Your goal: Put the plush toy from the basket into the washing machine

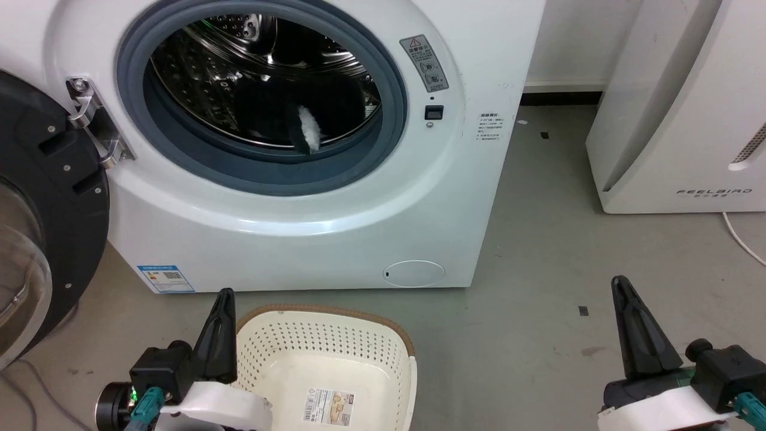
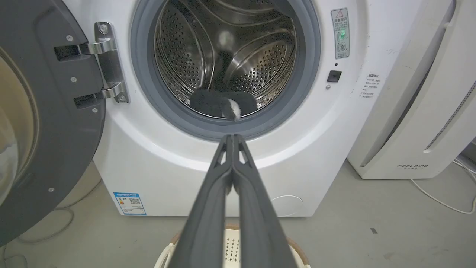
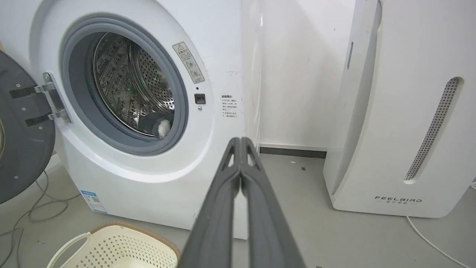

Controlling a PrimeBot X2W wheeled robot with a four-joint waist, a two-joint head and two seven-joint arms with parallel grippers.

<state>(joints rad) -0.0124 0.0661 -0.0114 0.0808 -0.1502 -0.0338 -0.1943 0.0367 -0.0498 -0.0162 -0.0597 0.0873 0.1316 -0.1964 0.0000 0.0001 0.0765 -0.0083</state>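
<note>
The black-and-white plush toy lies inside the steel drum of the washing machine, near the front of the grey seal; it also shows as the plush toy and the plush toy. The machine's door hangs wide to the left. The cream basket stands on the floor before the machine, with just the label on its bottom. My left gripper is shut beside the basket's left rim, holding nothing. My right gripper is shut over the floor at the right, holding nothing.
A white FEELBIRD appliance stands to the machine's right, with a white cord trailing on the floor. Grey cables lie under the door. Grey floor stretches between the machine and the appliance.
</note>
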